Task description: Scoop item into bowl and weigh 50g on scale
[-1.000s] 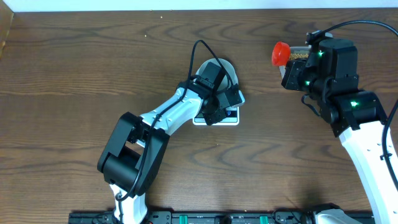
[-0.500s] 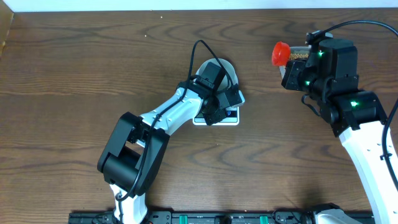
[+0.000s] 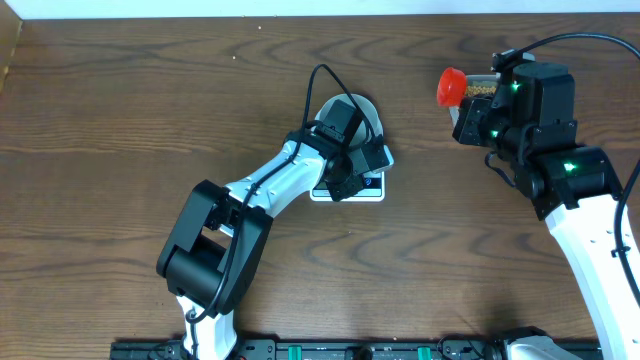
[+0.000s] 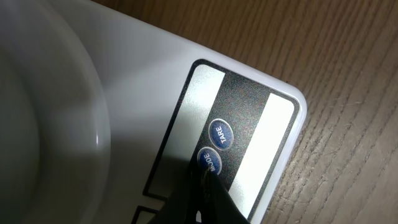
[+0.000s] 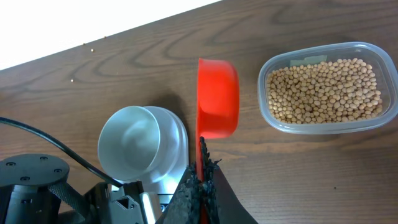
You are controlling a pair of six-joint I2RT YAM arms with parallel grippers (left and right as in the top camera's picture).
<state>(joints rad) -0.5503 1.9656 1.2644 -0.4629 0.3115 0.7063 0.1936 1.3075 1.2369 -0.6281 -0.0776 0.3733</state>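
Note:
The white scale [image 4: 155, 56] carries the pale bowl [image 4: 43, 118] on its platform. My left gripper [image 4: 208, 180] is shut, its tip resting on the MODE button [image 4: 209, 162], just below the TARE button [image 4: 219, 133]. In the overhead view the left gripper [image 3: 347, 183] hangs over the scale's front panel [image 3: 372, 188], with the bowl [image 3: 368, 108] behind it. My right gripper [image 5: 202, 171] is shut on the handle of a red scoop [image 5: 217, 99], held above the table between the bowl [image 5: 137, 146] and the beans [image 5: 323, 90]. No beans show in the scoop or the bowl.
The beans fill a clear plastic tub [image 5: 373, 124] at the back right, mostly hidden under the right arm in the overhead view, where the red scoop [image 3: 452, 87] and a corner of the tub stick out. A white wall edge runs along the far side of the brown wooden table [image 3: 120, 130].

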